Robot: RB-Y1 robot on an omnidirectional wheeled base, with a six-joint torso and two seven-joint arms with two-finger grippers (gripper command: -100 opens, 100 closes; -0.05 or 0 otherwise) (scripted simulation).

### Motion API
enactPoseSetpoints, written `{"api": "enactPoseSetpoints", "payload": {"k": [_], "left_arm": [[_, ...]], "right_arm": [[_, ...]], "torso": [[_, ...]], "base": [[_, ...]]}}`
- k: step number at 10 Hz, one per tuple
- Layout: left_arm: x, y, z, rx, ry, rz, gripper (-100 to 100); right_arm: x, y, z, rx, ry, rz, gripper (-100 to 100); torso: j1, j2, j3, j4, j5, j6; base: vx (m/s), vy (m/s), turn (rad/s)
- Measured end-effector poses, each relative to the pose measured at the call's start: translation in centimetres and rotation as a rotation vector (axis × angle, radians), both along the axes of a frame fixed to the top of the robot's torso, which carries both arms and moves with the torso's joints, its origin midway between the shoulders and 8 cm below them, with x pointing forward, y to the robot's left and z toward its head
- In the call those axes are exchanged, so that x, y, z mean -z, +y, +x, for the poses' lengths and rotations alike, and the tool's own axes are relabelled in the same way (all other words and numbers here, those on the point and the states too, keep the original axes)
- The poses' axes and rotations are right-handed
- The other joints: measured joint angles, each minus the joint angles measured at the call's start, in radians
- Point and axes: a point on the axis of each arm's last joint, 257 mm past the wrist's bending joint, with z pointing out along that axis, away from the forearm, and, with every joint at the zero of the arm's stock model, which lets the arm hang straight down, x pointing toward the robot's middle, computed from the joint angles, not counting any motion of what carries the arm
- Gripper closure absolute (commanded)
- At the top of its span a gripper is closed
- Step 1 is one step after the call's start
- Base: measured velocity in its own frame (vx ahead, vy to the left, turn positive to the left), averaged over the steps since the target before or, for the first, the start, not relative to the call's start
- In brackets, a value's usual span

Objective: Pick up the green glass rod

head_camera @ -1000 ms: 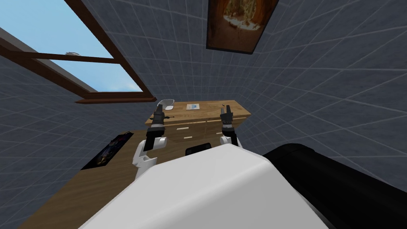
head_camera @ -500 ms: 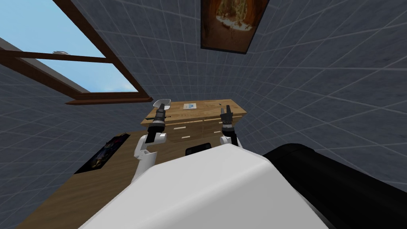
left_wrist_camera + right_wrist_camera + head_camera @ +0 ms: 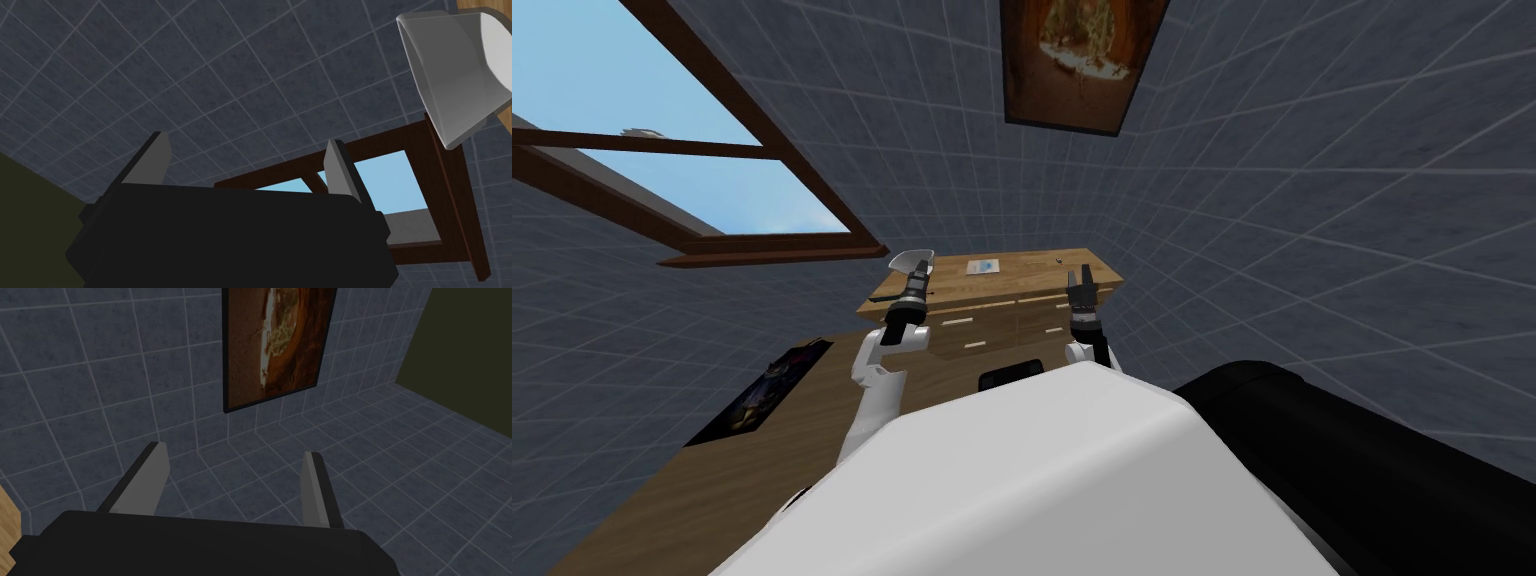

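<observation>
On the wooden drawer unit (image 3: 1022, 270) ahead, a dark speck (image 3: 1059, 260) near the right gripper (image 3: 1086, 270) was perhaps the rod; I could not tell. Both claws gaped, the left gripper (image 3: 247, 140) near a white bowl (image 3: 450, 65). Drawing closer first seemed wise.

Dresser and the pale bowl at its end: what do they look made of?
Dresser: wood, light brown, grain lines visible, matte, no glare. Bowl: plain whitish grey, smooth, soft shading without texture; ceramic or plastic, the look leaves it open.
</observation>
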Motion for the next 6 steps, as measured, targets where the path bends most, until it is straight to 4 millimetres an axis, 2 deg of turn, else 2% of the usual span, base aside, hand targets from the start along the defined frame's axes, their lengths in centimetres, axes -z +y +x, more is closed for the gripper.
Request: {"api": "enactPoseSetpoints", "payload": {"k": [4,6], "left_arm": [[2.1,2.3,2.7,-0.064,0.103,0.036,-100],[2.6,3.2,3.5,-0.089,0.14,0.047,-100]], "right_arm": [[0.0,0.0,0.0,0.0,0.0,0.0,0],[0.0,0.0,0.0,0.0,0.0,0.0,0]], "torso": [[-0.001,0.0,0.0,0.0,0.0,0.0],[-0.001,-0.001,0.0,0.0,0.0,0.0]], "base": [[-0.027,-0.045,-0.039],[-0.014,-0.053,-0.053]]}}
